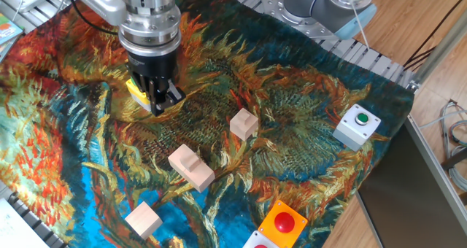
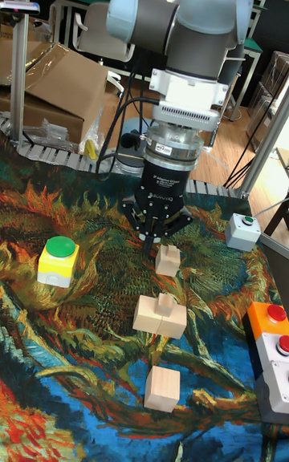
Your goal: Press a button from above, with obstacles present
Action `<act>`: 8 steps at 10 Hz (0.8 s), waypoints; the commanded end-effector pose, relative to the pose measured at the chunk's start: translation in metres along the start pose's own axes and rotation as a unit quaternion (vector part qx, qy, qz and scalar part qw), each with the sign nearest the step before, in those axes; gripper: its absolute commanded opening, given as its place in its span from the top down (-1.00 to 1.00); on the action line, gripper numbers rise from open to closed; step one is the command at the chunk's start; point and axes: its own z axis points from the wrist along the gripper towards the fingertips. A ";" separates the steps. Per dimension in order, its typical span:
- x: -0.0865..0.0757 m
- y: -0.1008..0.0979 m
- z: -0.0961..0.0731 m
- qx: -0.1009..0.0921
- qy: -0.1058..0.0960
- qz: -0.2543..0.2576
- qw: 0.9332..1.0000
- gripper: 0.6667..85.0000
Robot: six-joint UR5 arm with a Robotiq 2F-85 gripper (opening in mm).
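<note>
The button's yellow housing (image 1: pixel 136 90) is mostly hidden behind my gripper (image 1: pixel 158 103) in the fixed view, and its green cap does not show there. The tall fixed view shows the whole button (image 2: pixel 59 260), green cap up, at the left of the cloth. In that view my gripper (image 2: pixel 153 247) points straight down with its fingertips closed to one point, holding nothing, and stands well to the button's right. The obstacles are pale wooden blocks: a small one (image 1: pixel 244 123), a larger ridged one (image 1: pixel 191 167) and one near the front (image 1: pixel 143 219).
A green button on a grey-white box (image 1: pixel 357 125) sits at the right edge of the patterned cloth (image 1: pixel 306 153). A red button on an orange box (image 1: pixel 281 225) stands at the front. A cardboard box (image 2: pixel 56 101) lies behind the table.
</note>
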 end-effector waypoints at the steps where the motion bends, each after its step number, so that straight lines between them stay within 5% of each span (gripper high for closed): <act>1: 0.005 -0.004 0.002 0.007 0.013 0.004 1.000 0.98; 3: 0.012 0.006 0.006 -0.031 0.015 0.045 0.998 0.98; 4: 0.026 0.007 0.011 -0.036 0.041 0.061 0.997 0.98; 5: 0.027 -0.025 0.013 0.019 0.038 0.021 0.999 0.98; 6: 0.024 -0.033 0.011 0.032 0.027 0.000 0.999 0.98; 8: 0.015 -0.023 0.006 0.017 0.007 0.034 0.999 0.98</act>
